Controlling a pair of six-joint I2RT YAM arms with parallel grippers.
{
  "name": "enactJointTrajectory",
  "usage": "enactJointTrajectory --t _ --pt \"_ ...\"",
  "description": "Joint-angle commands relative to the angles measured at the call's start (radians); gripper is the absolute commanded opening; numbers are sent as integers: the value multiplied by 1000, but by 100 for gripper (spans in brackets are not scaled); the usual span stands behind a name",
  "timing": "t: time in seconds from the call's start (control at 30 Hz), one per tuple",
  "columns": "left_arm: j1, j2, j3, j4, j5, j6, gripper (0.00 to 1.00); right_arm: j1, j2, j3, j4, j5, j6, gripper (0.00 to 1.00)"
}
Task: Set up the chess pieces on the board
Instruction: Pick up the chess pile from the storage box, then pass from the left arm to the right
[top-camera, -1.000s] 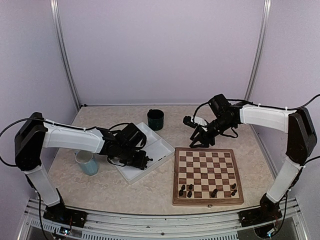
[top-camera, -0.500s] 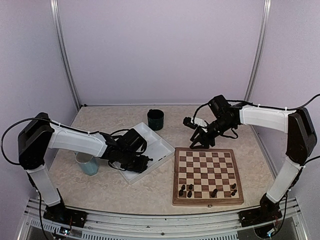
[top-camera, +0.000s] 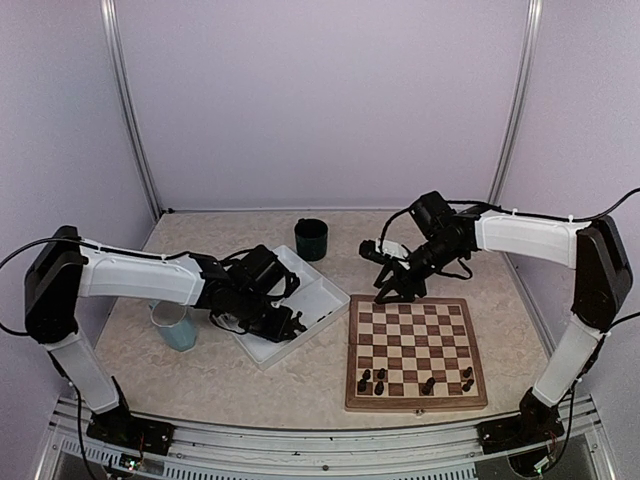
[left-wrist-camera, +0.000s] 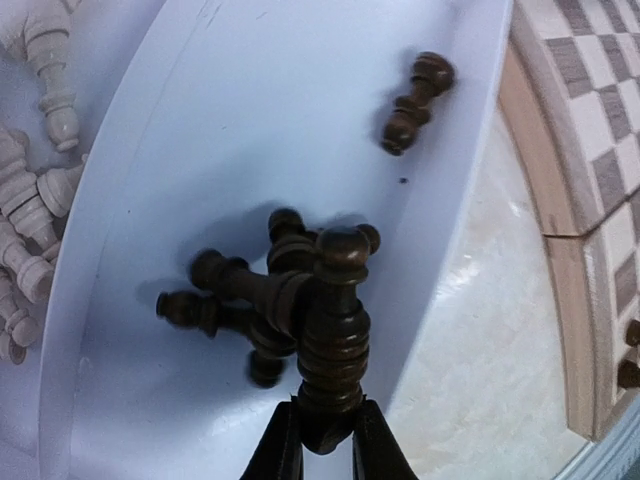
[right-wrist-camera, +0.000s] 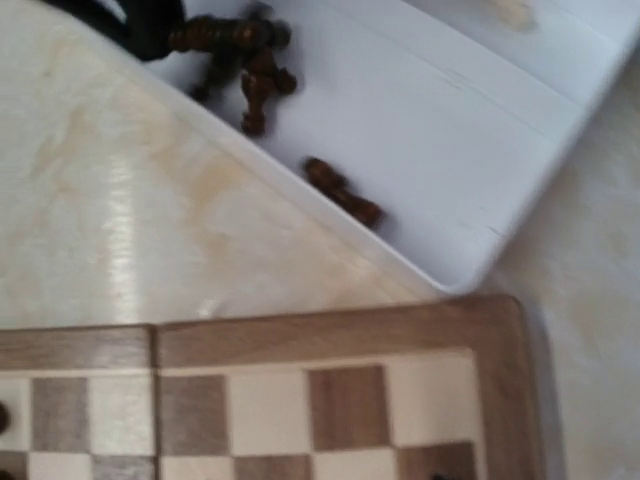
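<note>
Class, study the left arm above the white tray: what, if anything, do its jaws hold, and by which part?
The left gripper holds one dark brown chess piece, its jaws pinching the wide base; the rounded head points away.

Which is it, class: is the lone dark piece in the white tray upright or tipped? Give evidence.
Tipped. The lone dark piece lies lengthwise on the tray floor, apart from the dark pile.

Pale lilac walls (top-camera: 320, 100), silvery corner posts (top-camera: 130, 110) — beige marbled tabletop (top-camera: 300, 385)
</note>
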Motion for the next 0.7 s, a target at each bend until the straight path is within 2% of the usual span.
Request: enactJointTrajectory --t 0.0,0.3,0.47,0.67 --pt "44 -98 66 -96 164 156 2 91 -48 56 -66 -16 -102 47" --pt "127 -129 122 -117 419 220 1 293 23 166 9 193 -166 48" --pt "160 -122 135 -130 462 240 1 336 98 228 72 263 -168 48" --pt "198 -104 126 -119 523 252 1 363 199 320 96 245 -188 52"
